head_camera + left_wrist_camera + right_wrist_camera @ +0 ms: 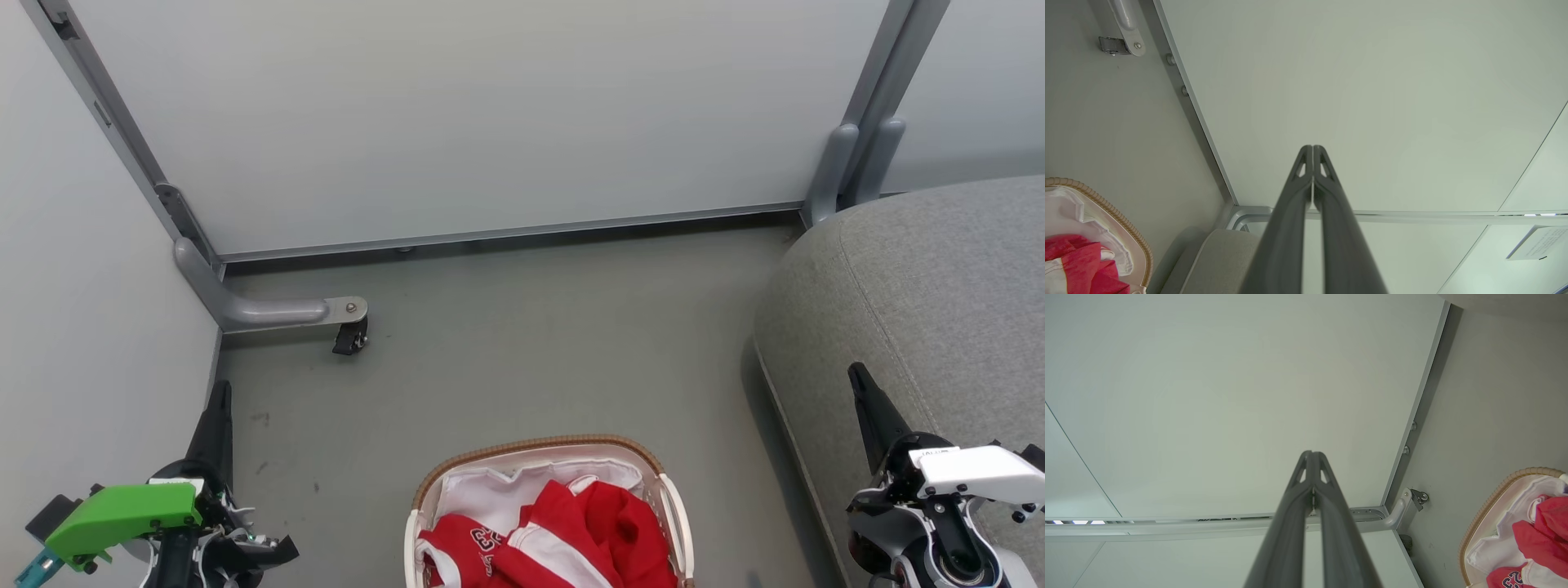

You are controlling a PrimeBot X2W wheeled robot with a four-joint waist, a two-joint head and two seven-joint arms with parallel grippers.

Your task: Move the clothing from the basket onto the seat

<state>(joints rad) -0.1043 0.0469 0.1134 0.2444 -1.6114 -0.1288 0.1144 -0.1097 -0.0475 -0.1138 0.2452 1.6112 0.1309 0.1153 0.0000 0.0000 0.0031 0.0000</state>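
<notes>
Head view: red clothing (571, 535) heaped inside white basket (682, 523).

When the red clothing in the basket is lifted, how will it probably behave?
Probably floppy: the clothing lies crumpled in soft folds, so it should sag and drape. Likely light, as it looks like thin fabric. The folds overlap in the basket, so pulling one piece may drag another along.

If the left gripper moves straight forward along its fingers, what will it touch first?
Probably the white partition panel. The shut left gripper points at its bare face, and nothing seems to lie between them, though depth is unclear.
</notes>
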